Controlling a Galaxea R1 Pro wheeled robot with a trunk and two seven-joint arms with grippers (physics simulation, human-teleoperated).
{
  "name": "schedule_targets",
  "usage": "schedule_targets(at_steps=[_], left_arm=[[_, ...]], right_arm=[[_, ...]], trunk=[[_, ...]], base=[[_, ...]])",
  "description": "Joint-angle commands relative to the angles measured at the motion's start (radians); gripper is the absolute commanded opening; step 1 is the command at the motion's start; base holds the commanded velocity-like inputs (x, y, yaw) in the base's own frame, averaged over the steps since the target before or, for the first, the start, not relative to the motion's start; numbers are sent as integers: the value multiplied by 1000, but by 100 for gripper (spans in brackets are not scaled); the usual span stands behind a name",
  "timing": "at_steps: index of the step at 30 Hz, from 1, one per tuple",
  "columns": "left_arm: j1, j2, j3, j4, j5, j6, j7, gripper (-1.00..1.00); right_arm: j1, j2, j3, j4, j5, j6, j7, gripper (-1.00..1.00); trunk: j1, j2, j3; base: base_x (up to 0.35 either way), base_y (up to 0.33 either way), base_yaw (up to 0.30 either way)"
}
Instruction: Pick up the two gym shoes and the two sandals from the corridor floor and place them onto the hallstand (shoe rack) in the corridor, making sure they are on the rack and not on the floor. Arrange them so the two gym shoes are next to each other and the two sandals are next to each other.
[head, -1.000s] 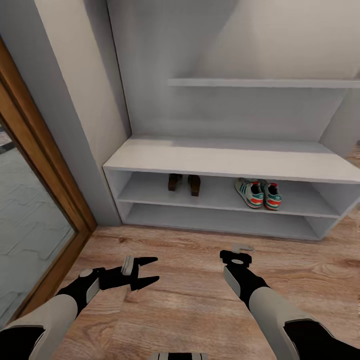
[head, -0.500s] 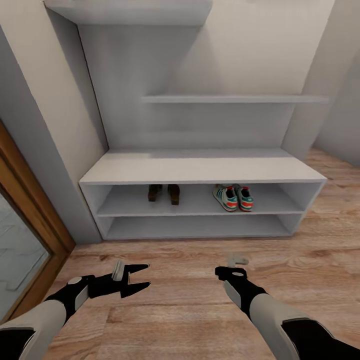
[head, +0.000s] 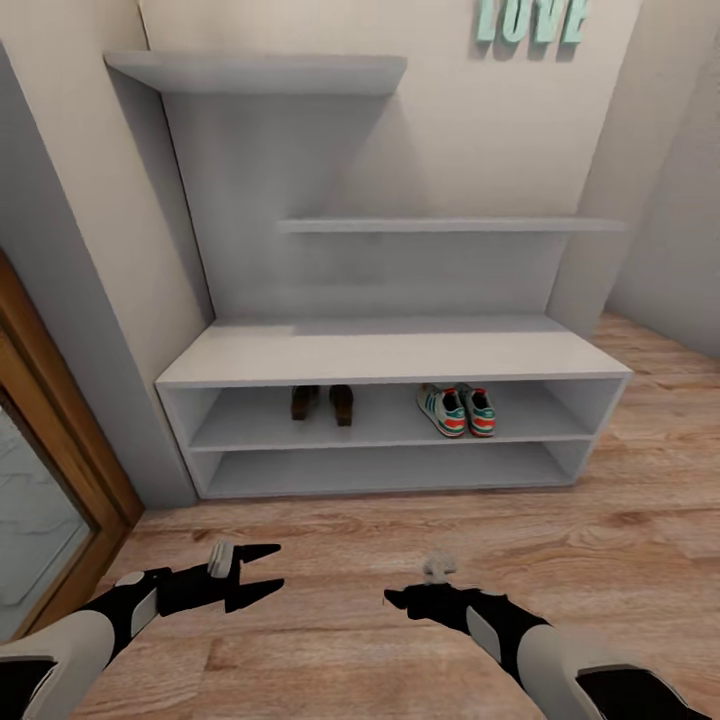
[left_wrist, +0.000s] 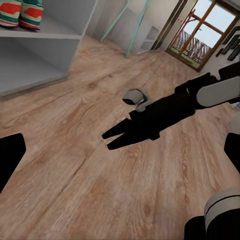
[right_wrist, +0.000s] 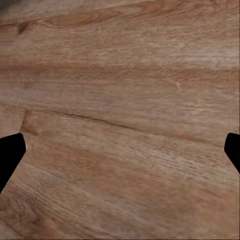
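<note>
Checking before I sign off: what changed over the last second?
The view pulled back and tilted up, so the hallstand looks smaller. Both empty grippers, left and right, sit lower in the head view. The sandals and gym shoes stayed paired on the upper compartment.

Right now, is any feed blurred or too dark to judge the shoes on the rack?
Head view: soft but evenly lit; sandals sit in shade under the hallstand top, gym shoes read clearly. Left wrist view: sharp, bright window at one corner. Right wrist view: floor grain slightly blurred, no glare.
</note>
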Motion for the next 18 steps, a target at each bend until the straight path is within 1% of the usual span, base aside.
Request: schedule_targets(at_steps=[1, 2, 6, 7, 18], left_arm=[[0, 2, -5, 6, 6, -10, -1, 100], [0, 6, -4, 17, 6, -18, 0, 100], [0, 9, -4, 25, 6, -23, 1, 100], [0, 10, -4, 28, 6, -25, 2, 100], [0, 11, -3, 30, 6, -26, 3, 100]], right_arm=[[8, -3, 6, 0, -11, 4, 24, 100], [24, -8, 6, 0, -14, 5, 63, 100], [34, -11, 6, 0, -14, 5, 85, 100], [38, -12, 6, 1, -12, 6, 94, 100], [44, -13, 6, 1, -11, 6, 99, 100]], trunk=[[-1, 0, 3], [-1, 0, 7], [-3, 1, 22], [-3, 1, 22], [-3, 1, 22]], base=[[0, 0, -3], [0, 0, -1], [0, 0, 0], [0, 0, 0], [0, 0, 0]])
